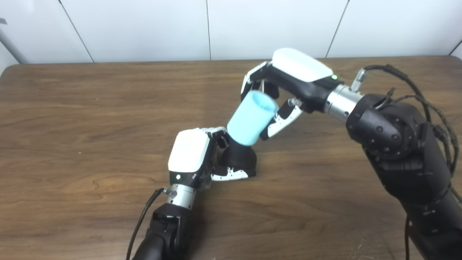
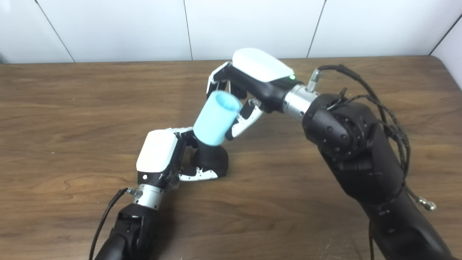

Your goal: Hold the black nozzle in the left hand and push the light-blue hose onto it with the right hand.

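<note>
The black nozzle (image 1: 240, 157) stands on the wooden table (image 1: 90, 119) near the middle, and my left hand (image 1: 195, 155) is shut on it from the left, thumb along its base. The light-blue hose (image 1: 251, 118), a short wide tube, sits over the nozzle's top and leans up to the right with its open end showing. My right hand (image 1: 285, 85) reaches in from the right and is shut on the hose: its fingers curl behind the upper rim and its thumb presses the right side. The nozzle's tip is hidden inside the hose.
Bare brown tabletop surrounds both hands. A white panelled wall (image 1: 216, 29) runs along the far edge. My right forearm (image 1: 397, 144), with loose black cables, fills the right side.
</note>
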